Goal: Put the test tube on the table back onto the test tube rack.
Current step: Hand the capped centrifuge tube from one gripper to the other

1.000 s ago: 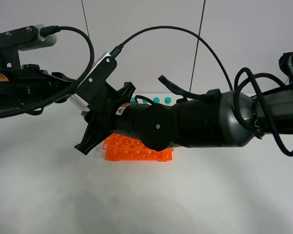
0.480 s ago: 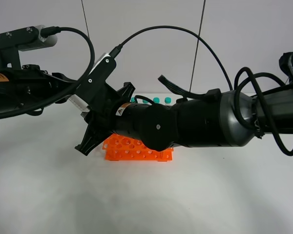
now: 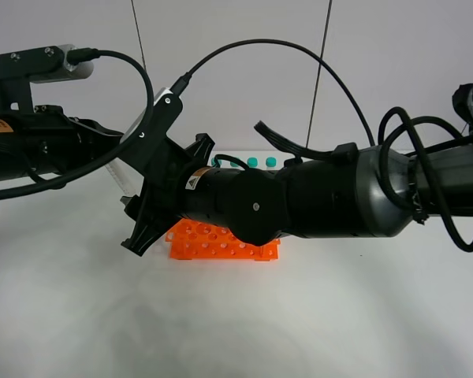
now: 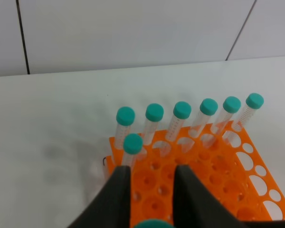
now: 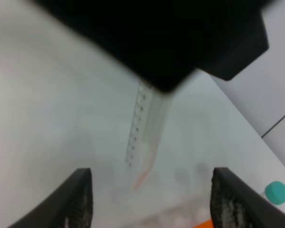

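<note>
In the left wrist view my left gripper [image 4: 152, 171] is shut on the test tube, whose teal cap [image 4: 154, 223] shows between its dark fingers [image 4: 118, 199]. It hovers over the orange test tube rack [image 4: 218, 175], which holds several teal-capped tubes [image 4: 182, 110]. The right wrist view shows the clear test tube [image 5: 145, 133] hanging from that dark gripper above the white table [image 5: 47, 118]. My right gripper [image 5: 152, 199] is open, its fingers [image 5: 78, 199] wide apart and off the tube. In the high view my right arm [image 3: 323, 201] hides much of the rack [image 3: 221, 244].
The white table [image 3: 339, 315] spreads around the rack on all sides. A white panelled wall [image 3: 236, 71] stands behind it. Black cables [image 3: 299, 59] loop above both arms. My left arm [image 3: 39, 142] comes in from the left.
My right gripper has shifted slightly and its bracket has tipped down and left. The clear tube that showed beside my left arm's end still shows there.
</note>
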